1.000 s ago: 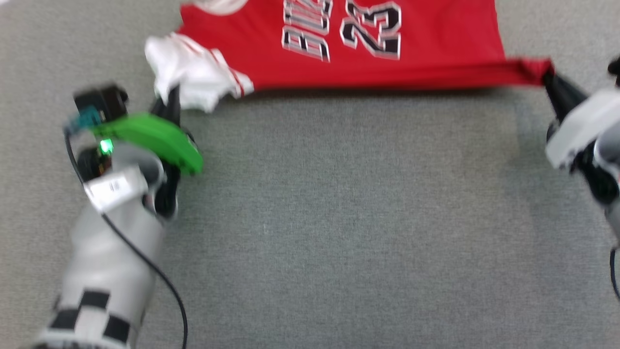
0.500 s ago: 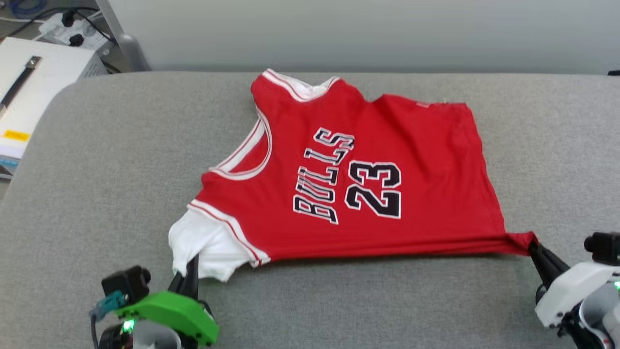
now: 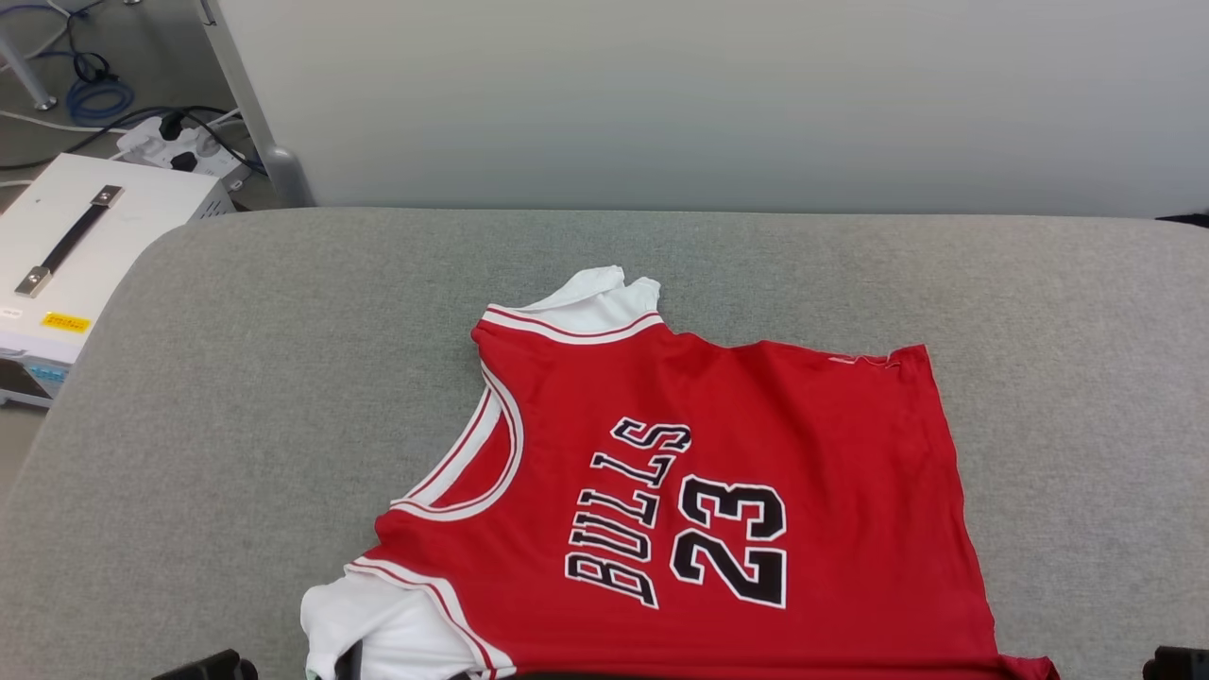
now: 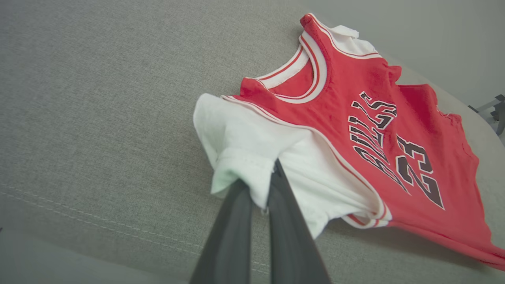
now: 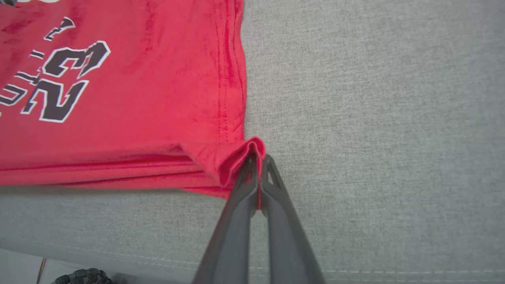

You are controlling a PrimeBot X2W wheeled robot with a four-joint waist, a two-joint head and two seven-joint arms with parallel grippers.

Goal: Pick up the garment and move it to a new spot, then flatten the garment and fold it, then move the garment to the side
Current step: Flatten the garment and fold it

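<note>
**Garment (image 3: 718, 472) pinched at both near corners**

My left pincer (image 4: 262, 185) is clamped tight on the white sleeve (image 4: 236, 134), and my right pincer (image 5: 258, 157) on the red hem corner (image 5: 232, 157). The cloth lies mostly flat ahead of both, drawn between them on the grey tabletop (image 3: 236, 378). I judge it light, limp and stretchy. It will sag and crease wherever unsupported, so hems and corners are the places to hold. A white box (image 3: 85, 236) and cables (image 3: 94, 94) sit off the edge, well beyond the left pincer's left. I don't expect either to get in the way.
</note>
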